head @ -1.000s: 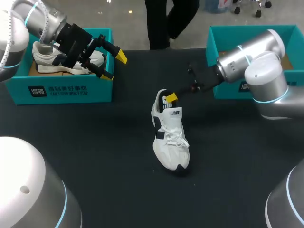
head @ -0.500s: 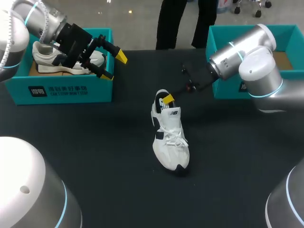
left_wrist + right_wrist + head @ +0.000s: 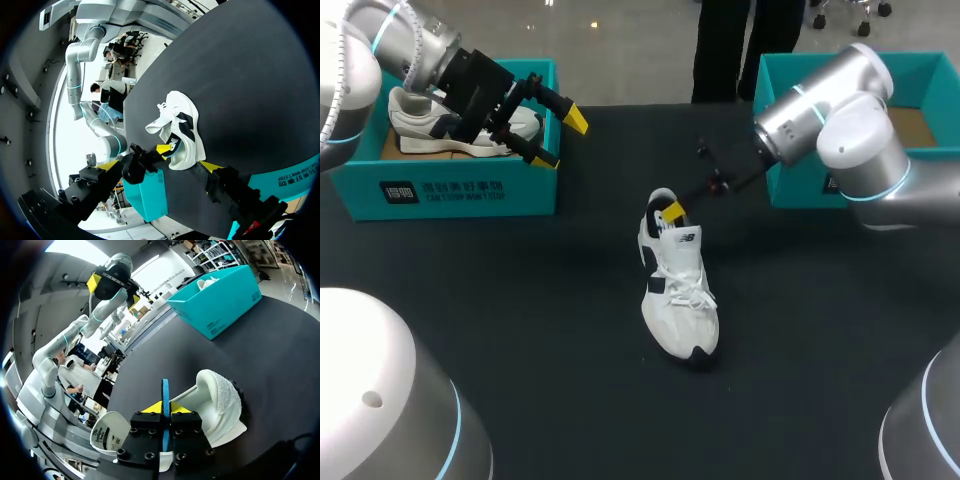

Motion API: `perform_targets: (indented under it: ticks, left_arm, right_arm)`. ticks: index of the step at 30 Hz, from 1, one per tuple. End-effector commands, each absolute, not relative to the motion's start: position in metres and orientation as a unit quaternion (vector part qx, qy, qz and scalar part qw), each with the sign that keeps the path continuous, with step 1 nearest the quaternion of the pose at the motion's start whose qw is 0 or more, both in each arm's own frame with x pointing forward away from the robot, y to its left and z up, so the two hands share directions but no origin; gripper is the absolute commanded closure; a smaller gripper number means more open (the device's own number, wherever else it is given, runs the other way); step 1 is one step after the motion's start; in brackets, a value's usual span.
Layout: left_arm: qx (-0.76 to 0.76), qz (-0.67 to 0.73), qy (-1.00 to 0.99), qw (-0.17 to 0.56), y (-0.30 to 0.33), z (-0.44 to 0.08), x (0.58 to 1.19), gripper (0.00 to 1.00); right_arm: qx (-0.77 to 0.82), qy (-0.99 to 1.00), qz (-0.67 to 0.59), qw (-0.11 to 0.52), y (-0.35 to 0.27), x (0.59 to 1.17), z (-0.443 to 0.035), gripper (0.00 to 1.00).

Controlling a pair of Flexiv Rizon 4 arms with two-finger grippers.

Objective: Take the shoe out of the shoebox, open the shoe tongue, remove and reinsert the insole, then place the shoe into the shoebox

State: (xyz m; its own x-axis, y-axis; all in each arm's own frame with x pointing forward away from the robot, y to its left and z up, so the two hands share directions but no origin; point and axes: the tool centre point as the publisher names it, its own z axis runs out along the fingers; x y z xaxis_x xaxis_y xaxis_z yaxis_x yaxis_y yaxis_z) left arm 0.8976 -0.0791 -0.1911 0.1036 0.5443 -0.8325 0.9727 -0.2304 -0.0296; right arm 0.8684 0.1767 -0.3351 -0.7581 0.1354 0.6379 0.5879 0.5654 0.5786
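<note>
so the white shoe (image 3: 678, 290) is out on the black table (image 3: 570, 340), sitting upright on its sole pretty much dead centre, toe toward the robot and heel opening facing away

right gripper (image 3: 671, 212) is down at the heel opening of the shoe, with the arm coming in from the far right of the shoe. From its wrist cam the two yellow tips are squeezed together on a thin blue edge, which looks like the insole (image 3: 164, 390) seen edge-on. There's a white rounded bit with print on it curling out next to the gripper body, on the side away from the heel. The shoe's heel sits just beside the fingers in that view

left gripper (image 3: 562, 139) is nowhere near the shoe. It hangs well off to the shoe's far left, fingers spread wide with nothing in them, over the near-right corner of the teal shoebox (image 3: 470, 185). That box has a second white sneaker (image 3: 420, 125) lying in it

another teal box (image 3: 790, 75) sits to the far right of the shoe, mostly behind the right arm, and I can't tell what's inside it
</note>
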Motion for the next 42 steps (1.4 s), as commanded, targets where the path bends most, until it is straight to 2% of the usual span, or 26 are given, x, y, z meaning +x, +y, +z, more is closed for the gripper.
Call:
perform_targets:
  ticks: [1, 18, 19, 29, 37, 42]
  left_arm:
    - [0.688, -0.378, 0.552, 0.282, -0.079, -0.191, 0.898, 0.0]
    - [0.688, -0.378, 0.552, 0.282, -0.079, -0.191, 0.898, 0.0]
    - [0.688, -0.378, 0.552, 0.282, -0.079, -0.191, 0.898, 0.0]
    - [0.688, -0.378, 0.552, 0.282, -0.079, -0.191, 0.898, 0.0]
    - [0.688, -0.378, 0.552, 0.282, -0.079, -0.191, 0.898, 0.0]
    - [0.688, -0.378, 0.552, 0.282, -0.079, -0.191, 0.898, 0.0]
  right_arm:
    - [-0.214, -0.843, -0.407, 0.277, 0.179, 0.869, -0.337, 1.0]
    - [-0.208, -0.848, -0.4, 0.277, 0.184, 0.869, -0.332, 1.0]
    - [-0.208, -0.849, -0.4, 0.276, 0.184, 0.869, -0.331, 0.95]
    - [-0.21, -0.856, -0.391, 0.265, 0.182, 0.874, -0.326, 0.69]
    - [-0.213, -0.858, -0.389, 0.259, 0.182, 0.874, -0.323, 0.58]
    - [-0.217, -0.861, -0.387, 0.25, 0.179, 0.875, -0.318, 0.55]
